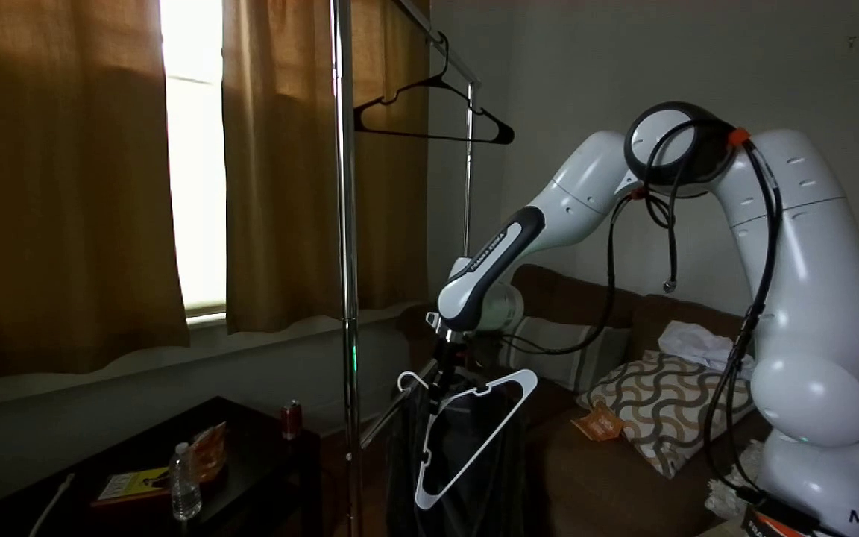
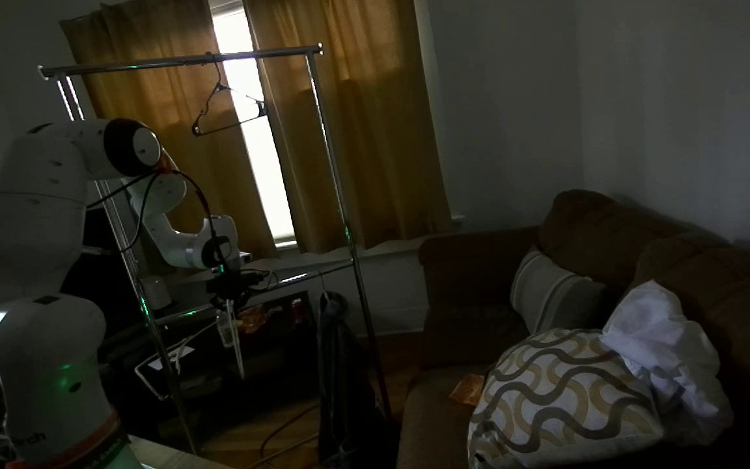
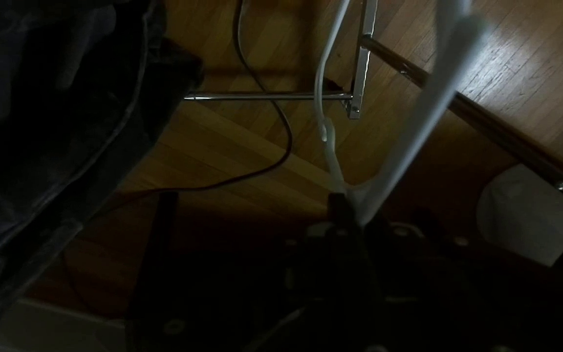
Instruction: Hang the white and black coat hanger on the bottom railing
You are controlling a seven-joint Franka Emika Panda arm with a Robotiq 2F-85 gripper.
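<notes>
My gripper (image 1: 437, 395) is shut on the white and black coat hanger (image 1: 483, 447), near its hook. The white frame hangs tilted below the fingers, its hook (image 1: 411, 377) close to the bottom railing (image 1: 383, 425). I cannot tell if the hook is over the rail. In an exterior view the hanger (image 2: 236, 342) shows nearly edge-on below the gripper (image 2: 229, 296), which covers part of the bottom railing (image 2: 297, 278). In the wrist view the white frame (image 3: 411, 142) rises from the dark fingertips (image 3: 359, 219); chrome bars of the rack show there too, but I cannot make out the bottom railing among them.
A dark garment (image 2: 342, 365) hangs from the bottom railing beside the gripper; it fills the left of the wrist view (image 3: 56, 146). A black hanger (image 1: 437, 80) hangs on the upper crossbar. Rack uprights (image 1: 346, 224) stand close by. A dark table (image 1: 243, 447) holds a bottle (image 1: 185, 485) and can (image 1: 291, 420).
</notes>
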